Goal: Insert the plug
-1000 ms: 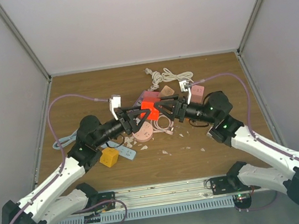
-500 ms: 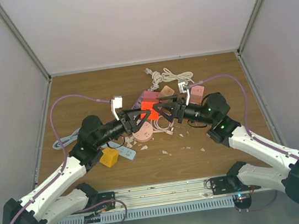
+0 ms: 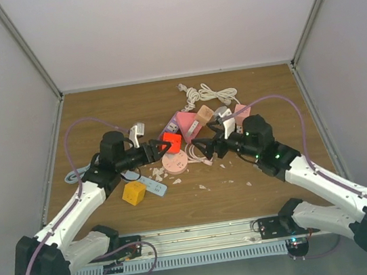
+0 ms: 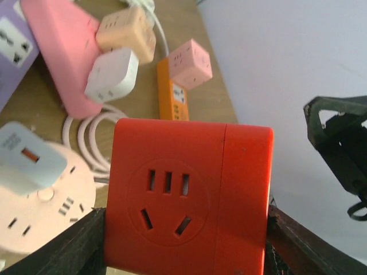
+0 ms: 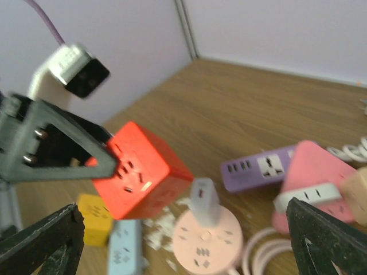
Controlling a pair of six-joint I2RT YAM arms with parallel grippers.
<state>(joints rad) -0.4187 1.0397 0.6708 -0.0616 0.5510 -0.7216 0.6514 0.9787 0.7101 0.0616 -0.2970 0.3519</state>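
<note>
Now pinches the red cube (image 4: pixel 183 195) in the left gripper (image 3: pixel 168 143), one finger on either side, the five-hole socket face turned to the wrist camera. Holds it raised over the table (image 3: pixel 270 166) near mid-scene, just beside a round pink strip (image 3: pixel 175 162). With a white plug (image 5: pixel 203 199) standing upright in that strip's top. Spreads the right gripper (image 3: pixel 205 145) wide, nothing between its fingers, just right of the cube and apart from it. Shows farther off a purple strip (image 5: pixel 261 166), a pink block (image 5: pixel 312 169) with a white cube (image 4: pixel 112 74) at its edge, a tan cube (image 4: pixel 126 34), an orange strip (image 4: pixel 174 97) and a coiled white cord (image 3: pixel 208 95) toward the far edge. Has a yellow cube (image 3: pixel 134 193) and a blue strip (image 3: pixel 155 186) at near left, with white crumbs (image 3: pixel 222 166) scattered around the pink strip.
</note>
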